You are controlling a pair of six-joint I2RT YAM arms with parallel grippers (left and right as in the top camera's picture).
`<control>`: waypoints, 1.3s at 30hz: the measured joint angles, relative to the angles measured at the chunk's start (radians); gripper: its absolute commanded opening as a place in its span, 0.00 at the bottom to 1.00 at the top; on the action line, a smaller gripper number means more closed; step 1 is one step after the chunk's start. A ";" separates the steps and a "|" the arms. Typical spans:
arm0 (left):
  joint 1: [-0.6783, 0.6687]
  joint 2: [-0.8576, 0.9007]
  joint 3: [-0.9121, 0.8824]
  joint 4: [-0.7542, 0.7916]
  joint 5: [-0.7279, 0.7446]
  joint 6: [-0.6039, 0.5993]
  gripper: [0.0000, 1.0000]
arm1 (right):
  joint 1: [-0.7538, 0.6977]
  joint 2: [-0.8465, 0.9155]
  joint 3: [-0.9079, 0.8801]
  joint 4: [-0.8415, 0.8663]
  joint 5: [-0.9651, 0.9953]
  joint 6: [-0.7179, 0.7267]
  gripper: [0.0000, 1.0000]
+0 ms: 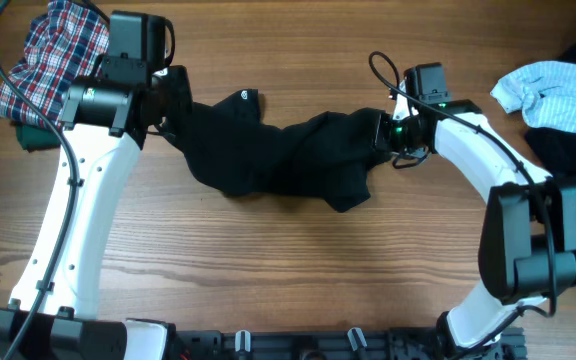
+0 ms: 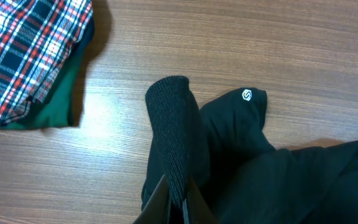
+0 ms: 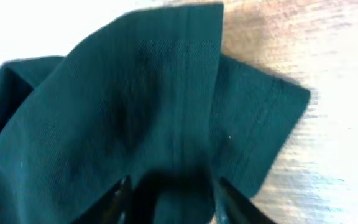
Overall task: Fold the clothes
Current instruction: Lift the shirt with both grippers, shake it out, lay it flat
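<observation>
While the black T-shirt point(image 1: 278, 160) lies stretched between your two arms, its long axis runs left to right across the far half of the table point(image 1: 298, 270), sagging a little toward the near edge in the middle. Your left claw point(image 1: 171, 105) is clamped shut on the ribbed end, which points to the left edge, with the small white logo point(image 2: 247, 94) just beside it. Your right claw point(image 1: 386, 130) sits at the opposite end, where a stitched hem shows; cloth lies between its fingers point(image 3: 232, 202), but I cannot tell if they press it. I judge the coming move needs the shirt spread flat, so pull the two ends apart along this axis
</observation>
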 measured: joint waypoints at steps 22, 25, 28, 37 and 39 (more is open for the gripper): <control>0.000 0.000 0.000 0.014 0.000 0.000 0.04 | -0.071 -0.045 0.122 -0.062 -0.037 -0.023 0.04; 0.000 0.000 0.000 0.031 0.000 0.000 0.04 | -0.120 -0.112 0.219 -0.110 -0.037 -0.065 0.04; 0.000 0.000 0.000 0.045 0.000 0.000 0.04 | -0.163 -0.175 0.311 -0.170 -0.035 -0.109 0.04; 0.000 0.000 0.000 0.211 0.003 -0.004 0.04 | -0.208 -0.212 0.496 -0.273 -0.005 -0.214 0.04; 0.000 0.000 0.000 0.274 0.004 -0.007 0.04 | -0.210 -0.212 0.544 -0.278 0.008 -0.232 0.04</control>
